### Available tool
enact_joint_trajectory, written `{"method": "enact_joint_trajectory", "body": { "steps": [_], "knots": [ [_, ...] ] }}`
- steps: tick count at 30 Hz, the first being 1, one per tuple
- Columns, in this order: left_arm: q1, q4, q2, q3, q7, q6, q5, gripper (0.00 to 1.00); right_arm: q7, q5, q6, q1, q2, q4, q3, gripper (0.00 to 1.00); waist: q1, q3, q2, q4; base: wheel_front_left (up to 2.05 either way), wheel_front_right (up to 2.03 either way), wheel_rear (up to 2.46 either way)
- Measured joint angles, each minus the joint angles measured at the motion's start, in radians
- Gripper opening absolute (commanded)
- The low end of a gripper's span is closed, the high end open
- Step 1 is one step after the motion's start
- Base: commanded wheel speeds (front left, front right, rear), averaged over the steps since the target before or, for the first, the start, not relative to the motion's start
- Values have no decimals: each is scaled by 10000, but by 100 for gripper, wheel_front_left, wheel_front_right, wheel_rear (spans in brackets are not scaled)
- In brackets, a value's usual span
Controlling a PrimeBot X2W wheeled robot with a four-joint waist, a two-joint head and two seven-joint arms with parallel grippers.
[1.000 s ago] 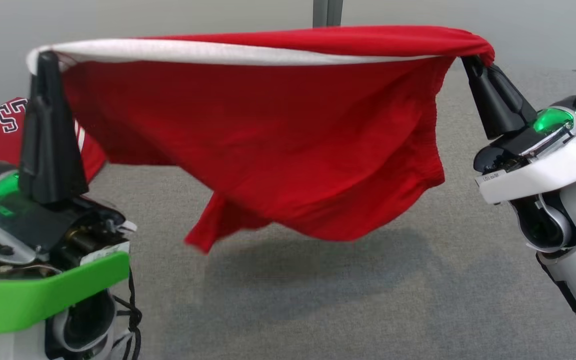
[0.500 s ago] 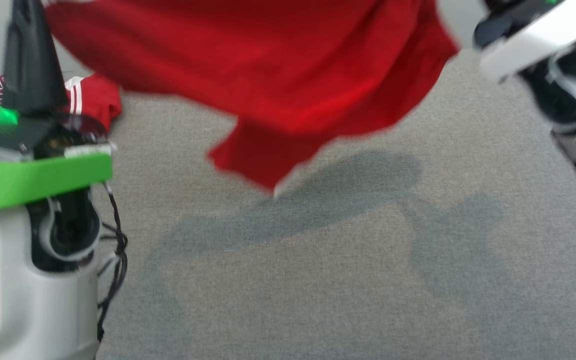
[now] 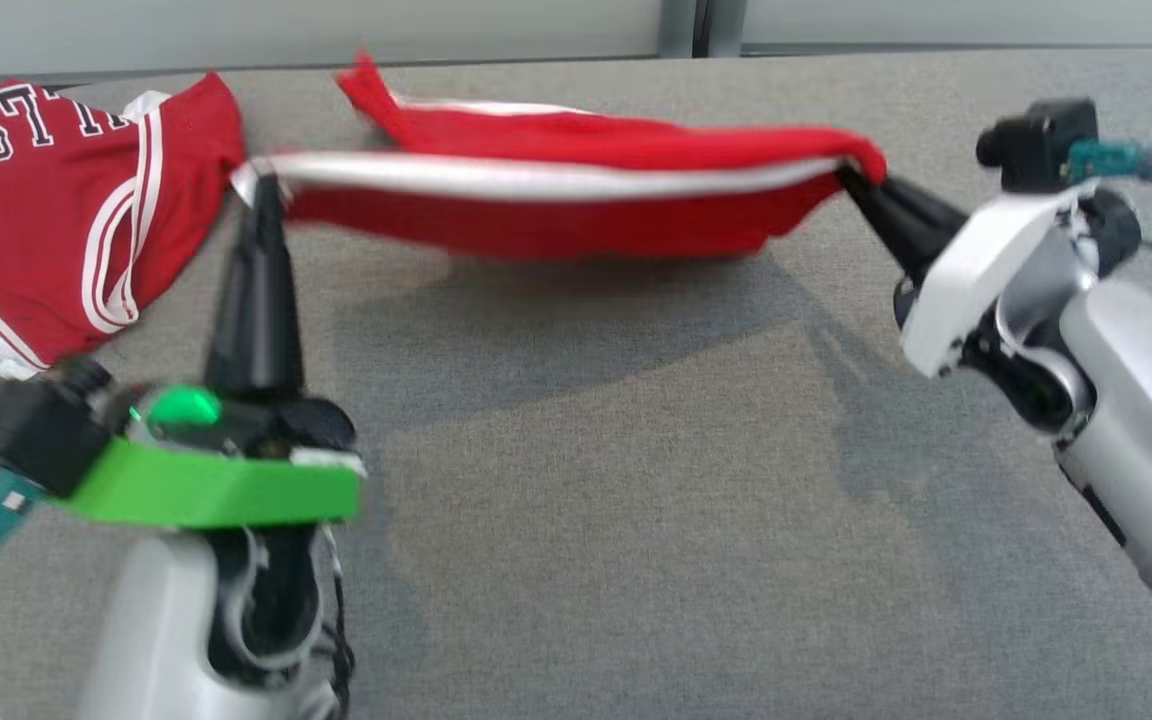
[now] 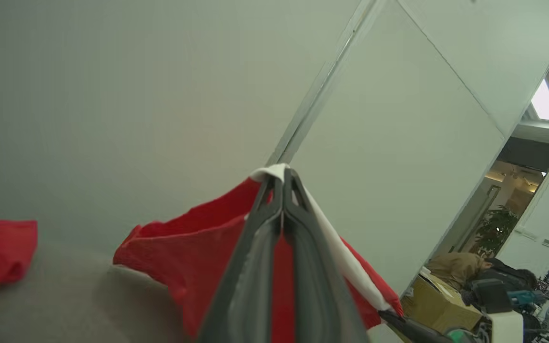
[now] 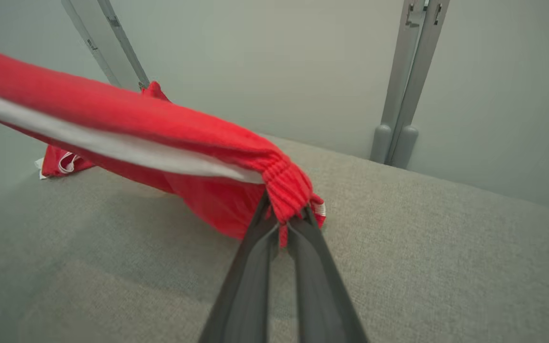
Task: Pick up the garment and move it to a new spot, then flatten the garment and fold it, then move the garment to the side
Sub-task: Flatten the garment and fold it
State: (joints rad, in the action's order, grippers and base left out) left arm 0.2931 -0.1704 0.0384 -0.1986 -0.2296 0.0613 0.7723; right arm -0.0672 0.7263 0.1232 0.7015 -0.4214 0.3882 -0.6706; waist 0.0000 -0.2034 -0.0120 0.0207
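Finds the red garment (image 3: 576, 190) strung by its white-banded side edge between the two tools, just right of the lettered jersey (image 3: 66, 200) and toward the same far edge of the tabletop (image 3: 636, 480). Notes the left tool (image 3: 258, 185) pinched narrow on the band end nearest the jersey, and the right tool (image 3: 854, 175) pinched narrow on the gathered end farthest from it. Reads the long axis as running straight away from the jersey, side to side, with one tool at each end and neither nearer the middle. Sees the cloth below the band sagging down to the tabletop, with one red flap thrown beyond the band; cannot tell how flat that far part lies. Judges the step as laying out for flattening. Expects the coming move to turn on drawing both ends evenly toward the robot with the band taut. Marks tight room at the jersey end, where band and jersey look almost touching in the head view. Marks open grey surface nearer the robot than the jersey and to its right. Flags a risk of dragging the jersey along.
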Motion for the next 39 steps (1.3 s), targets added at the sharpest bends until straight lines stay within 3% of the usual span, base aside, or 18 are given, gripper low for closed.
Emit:
{"method": "enact_joint_trajectory", "body": {
  "steps": [6,14,21,30,39],
  "knots": [
    [-2092,1055,12,-709,-44,-2,412,0,203,370,2,-1592,-77,548,-489,0,0,-168,0,117,0,0,0],
    [-2277,1108,44,-1007,-188,167,366,0,1448,648,2,-1814,190,-21,-769,0,0,104,0,155,0,0,0],
    [-2823,1312,84,-1429,-188,267,-117,0,2541,464,4,-2681,-232,-176,-637,0,0,548,0,136,0,0,0],
    [-3868,1216,825,-1722,-169,313,-671,0,2976,464,-115,-4103,-520,-522,-265,0,0,1138,0,110,0,0,0],
    [-4754,1229,1511,-1954,364,368,-757,0,3045,395,-232,-5322,-548,-953,-527,0,-1,1289,0,94,0,0,0]
  ]
}}
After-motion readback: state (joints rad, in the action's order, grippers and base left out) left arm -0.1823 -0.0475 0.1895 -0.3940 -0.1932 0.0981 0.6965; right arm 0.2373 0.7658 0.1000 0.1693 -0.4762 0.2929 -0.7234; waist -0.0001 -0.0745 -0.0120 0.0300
